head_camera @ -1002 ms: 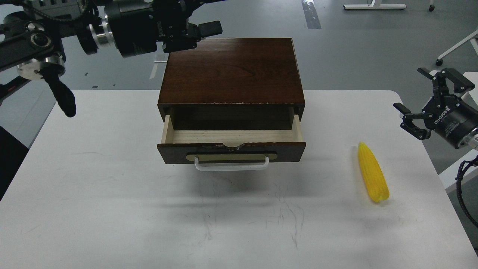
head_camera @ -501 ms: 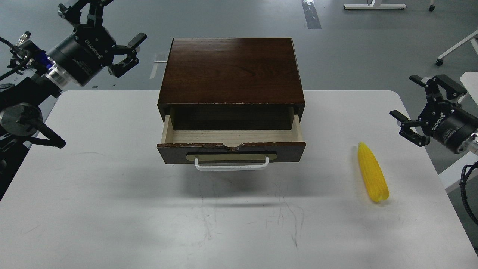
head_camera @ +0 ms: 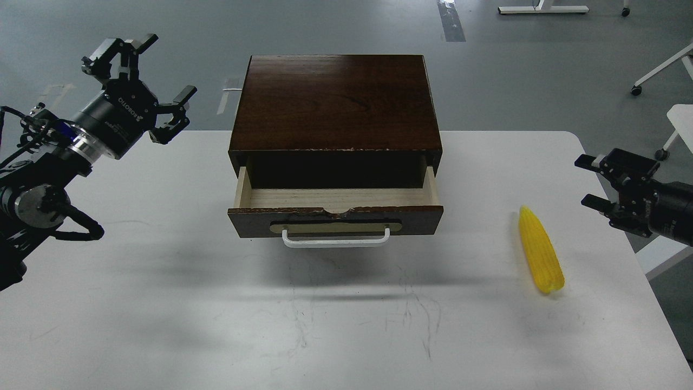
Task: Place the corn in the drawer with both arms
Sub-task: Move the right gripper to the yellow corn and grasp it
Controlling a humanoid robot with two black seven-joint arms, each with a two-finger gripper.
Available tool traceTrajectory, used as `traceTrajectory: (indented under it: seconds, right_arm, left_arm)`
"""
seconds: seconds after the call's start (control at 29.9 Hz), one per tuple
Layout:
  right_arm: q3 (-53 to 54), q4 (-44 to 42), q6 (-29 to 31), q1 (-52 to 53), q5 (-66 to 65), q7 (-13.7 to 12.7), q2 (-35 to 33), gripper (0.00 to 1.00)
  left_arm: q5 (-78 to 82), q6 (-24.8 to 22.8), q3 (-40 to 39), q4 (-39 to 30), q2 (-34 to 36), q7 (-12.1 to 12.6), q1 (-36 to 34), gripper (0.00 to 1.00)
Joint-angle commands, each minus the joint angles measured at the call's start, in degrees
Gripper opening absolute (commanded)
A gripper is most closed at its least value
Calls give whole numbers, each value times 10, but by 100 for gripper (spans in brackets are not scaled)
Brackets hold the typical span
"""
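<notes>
The yellow corn (head_camera: 541, 249) lies on the white table (head_camera: 162, 303) at the right, tip pointing away from me. The drawer (head_camera: 335, 210) of the dark wooden box (head_camera: 335, 103) stands pulled out; its pale inside shows nothing in it, and its white bar handle (head_camera: 335, 239) faces me. My left gripper (head_camera: 146, 81) is open and empty, raised over the table's far left corner, left of the box. My right gripper (head_camera: 595, 181) is open and empty at the table's right edge, a little right of and above the corn.
The table's right edge and rounded corner lie just past the corn. White furniture legs with castors (head_camera: 658, 70) stand on the grey floor at the far right. The box takes up the middle back of the table.
My left arm swung from over the box's back left corner out to the left and lowered. My right gripper dropped lower and turned more level, closer to the corn's height.
</notes>
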Motion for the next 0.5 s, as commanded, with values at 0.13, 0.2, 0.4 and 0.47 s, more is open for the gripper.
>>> traceTrajectory:
  seconds: [0.13,0.2,0.4,0.47]
  right_arm:
    - [-16,-47,-42,-16,-183,0,-1,100]
    - [-39,-72,-68,-23,-200,0,21,100]
    - [-69,-85,-88,-17,-205,0,62,100]
    - [-70,-86,-88,-17,-205,0,82,100]
  left_arm:
    - [0,0,0,-3,0,0,0,98]
    - [1,0,0,-4,0,0,0,98]
    - [1,0,-1,-6,1,0,0,98]
    - [1,0,-1,-6,0,0,0,98]
